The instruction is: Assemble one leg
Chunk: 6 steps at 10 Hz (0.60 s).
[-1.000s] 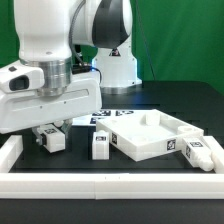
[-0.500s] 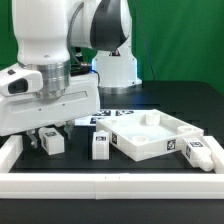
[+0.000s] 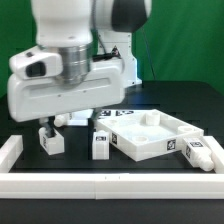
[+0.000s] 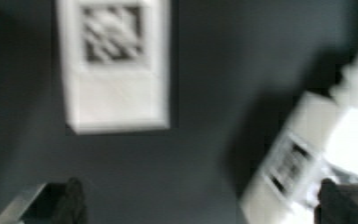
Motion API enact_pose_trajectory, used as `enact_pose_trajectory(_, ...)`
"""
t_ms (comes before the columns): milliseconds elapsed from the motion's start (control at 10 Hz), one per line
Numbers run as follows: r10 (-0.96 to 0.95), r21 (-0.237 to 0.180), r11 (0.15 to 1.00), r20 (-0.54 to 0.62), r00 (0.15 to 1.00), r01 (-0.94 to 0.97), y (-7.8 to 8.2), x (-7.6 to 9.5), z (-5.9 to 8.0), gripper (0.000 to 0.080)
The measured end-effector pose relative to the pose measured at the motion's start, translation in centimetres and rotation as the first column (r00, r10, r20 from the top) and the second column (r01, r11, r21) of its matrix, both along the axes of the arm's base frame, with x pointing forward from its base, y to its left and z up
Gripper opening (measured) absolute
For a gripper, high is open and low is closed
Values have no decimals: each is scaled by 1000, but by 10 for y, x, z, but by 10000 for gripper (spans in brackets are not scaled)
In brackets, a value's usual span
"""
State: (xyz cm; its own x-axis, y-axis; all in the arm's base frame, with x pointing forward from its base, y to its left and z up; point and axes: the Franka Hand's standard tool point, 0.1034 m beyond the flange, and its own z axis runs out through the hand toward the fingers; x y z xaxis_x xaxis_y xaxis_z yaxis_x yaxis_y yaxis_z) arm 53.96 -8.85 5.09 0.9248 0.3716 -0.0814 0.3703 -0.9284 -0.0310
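Showing white stubby leg [image 4: 119, 65], black-and-white tag on face, end effector [image 4: 202, 197] released, empty

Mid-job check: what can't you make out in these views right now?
- Gripper: exterior view, fingertips partly hidden under the arm's hand body.
- Tag on the leg: wrist view, blurred, unreadable.
- White part: wrist view, blurred, cut off by the edge.
- Marker board: exterior view, mostly behind the arm.

White leg [image 3: 100, 147] carries a black-and-white patterned tag [image 4: 117, 35]; the table [image 3: 75, 166] is black.
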Motion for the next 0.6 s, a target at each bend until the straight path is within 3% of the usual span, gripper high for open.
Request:
enact_pose_trajectory(100, -17, -3, 1000, 12, 1000, 17, 18, 9, 4, 649)
enact_pose_trajectory(200, 22, 3, 1000, 25, 999, -22, 20, 12, 0, 649)
enact_pose_trajectory(300, 25, 15, 1000, 23, 999, -25, 5, 5, -10, 649)
enact_pose_trajectory(600, -4, 11, 1000, 28, 1000, 4, 14, 8, -8, 649)
